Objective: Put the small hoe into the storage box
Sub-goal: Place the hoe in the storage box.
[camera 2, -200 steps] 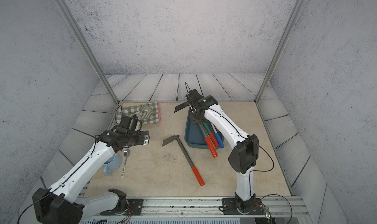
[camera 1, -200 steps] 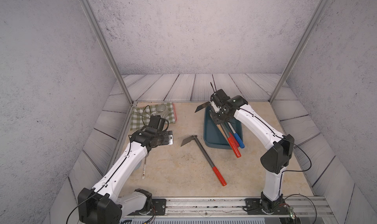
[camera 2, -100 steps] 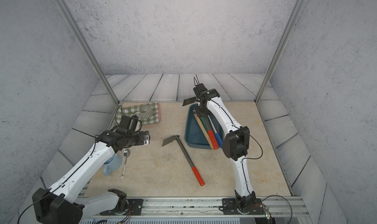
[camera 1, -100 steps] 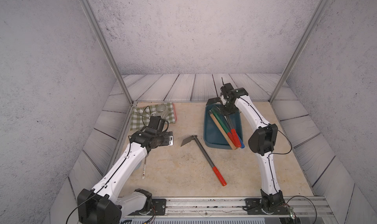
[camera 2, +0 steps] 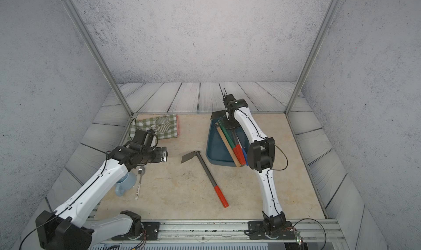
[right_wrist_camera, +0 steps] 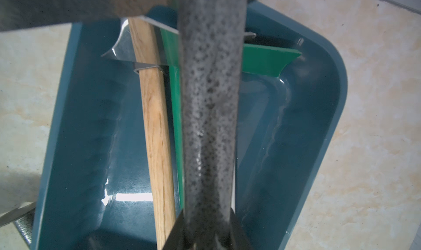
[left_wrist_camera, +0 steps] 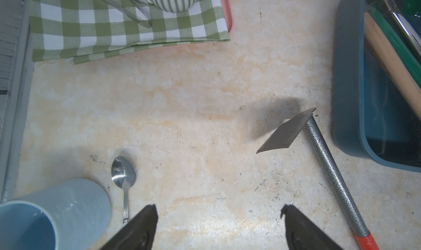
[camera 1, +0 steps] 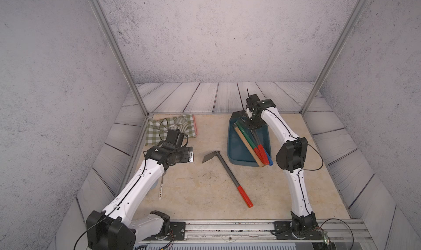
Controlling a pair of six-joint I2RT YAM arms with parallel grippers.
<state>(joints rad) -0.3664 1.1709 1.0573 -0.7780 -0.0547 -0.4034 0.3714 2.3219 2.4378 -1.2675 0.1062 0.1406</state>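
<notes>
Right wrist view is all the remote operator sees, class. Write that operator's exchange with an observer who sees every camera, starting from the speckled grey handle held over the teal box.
Operator: Is any hoe lying outside the box?
Observer: Yes, a speckled grey metal hoe with a red grip lies on the table beside the dark teal plastic storage box.
Operator: What is the other arm doing?
Observer: The left tool stands open and empty near a steel spoon.
</notes>
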